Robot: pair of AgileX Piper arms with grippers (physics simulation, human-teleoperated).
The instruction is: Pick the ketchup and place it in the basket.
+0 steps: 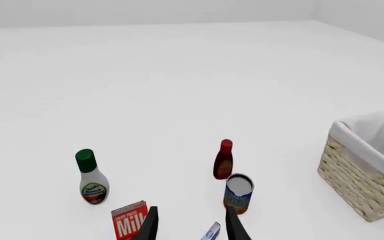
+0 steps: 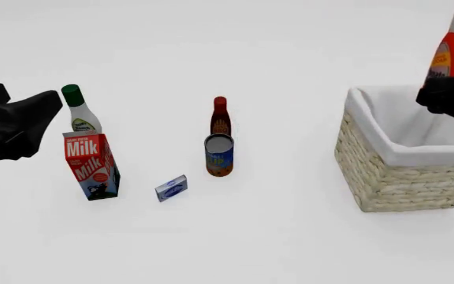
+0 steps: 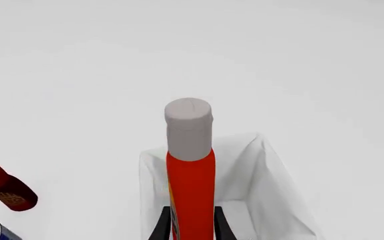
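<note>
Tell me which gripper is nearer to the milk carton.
Left. The left gripper hovers just beside the milk carton, up and to its left in the front view. The right gripper is far across the table, holding the ketchup over the basket.

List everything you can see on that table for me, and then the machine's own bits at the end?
ketchup: one, bright red with a pale grey cap, held in the air above the basket's far right side.
basket: one, straw wicker with white lining, right side of the table.
dark red bottle: one, red cap, upright mid-table.
can: one, blue and orange, just in front of the dark red bottle.
white bottle: one, green cap, left, behind the milk carton.
milk carton: one, red and white, left front.
small box: one, blue and white, lying between carton and can.
table: one, white.
left gripper: black fingers open, holding nothing, above the left items.
right gripper: black fingers shut on the ketchup.
</note>
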